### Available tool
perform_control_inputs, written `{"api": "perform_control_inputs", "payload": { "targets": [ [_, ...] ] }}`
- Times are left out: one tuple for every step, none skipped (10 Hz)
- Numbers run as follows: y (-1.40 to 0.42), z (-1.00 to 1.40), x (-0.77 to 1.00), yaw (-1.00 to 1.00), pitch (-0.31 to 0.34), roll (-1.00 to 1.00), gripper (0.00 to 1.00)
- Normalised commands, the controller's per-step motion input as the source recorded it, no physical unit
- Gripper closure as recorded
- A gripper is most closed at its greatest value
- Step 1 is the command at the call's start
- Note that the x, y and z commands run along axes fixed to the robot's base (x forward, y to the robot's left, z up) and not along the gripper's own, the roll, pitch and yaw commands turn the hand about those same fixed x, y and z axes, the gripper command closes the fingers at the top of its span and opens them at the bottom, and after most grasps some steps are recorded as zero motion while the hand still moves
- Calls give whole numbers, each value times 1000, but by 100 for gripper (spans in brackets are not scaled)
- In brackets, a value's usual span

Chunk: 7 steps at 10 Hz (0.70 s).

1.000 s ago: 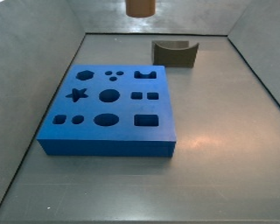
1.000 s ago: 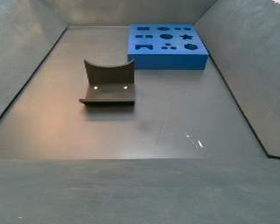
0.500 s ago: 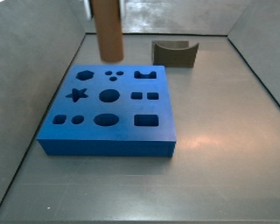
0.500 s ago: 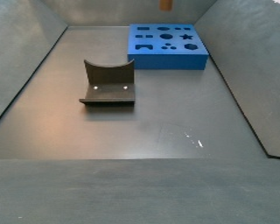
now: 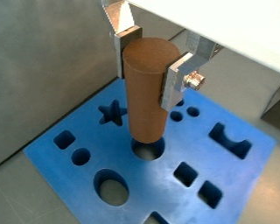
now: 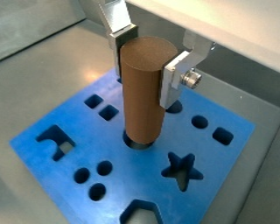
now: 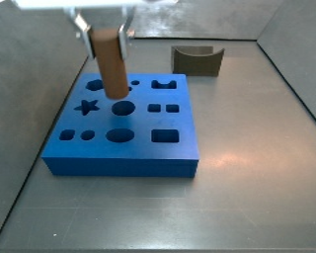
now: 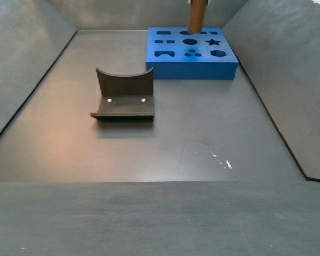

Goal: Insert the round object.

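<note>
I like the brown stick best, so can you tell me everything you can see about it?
The round object is a tall, slim, plain brown cylinder that looks like wood, with a flat top. It stands upright, clamped near its top between the gripper's silver fingers. Its lower end hangs above a round hole in the middle of the blue block. It has not entered the hole yet.

A dark grey-brown block with a curved notch [image 8: 124, 97] sits on the grey worktop [image 8: 163, 150], well apart from the blue block [image 8: 192, 52]. Low grey walls [image 8: 27, 70] ring the worktop.
</note>
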Motion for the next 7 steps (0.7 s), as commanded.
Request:
{"api": "perform_control_inputs", "payload": {
  "targets": [
    [-77,-254,77,-14,0,114,100],
    [-37,-237,160,-23,16,50,100],
    [0,-251,197,-34,27,23,100],
    [0,-229,163,-31,19,27,100],
    [0,-203,183,-40,39,27,100],
    [0,-191,169,-43,43,31,100],
    [0,-243,123,-31,11,29,100]
  ]
}}
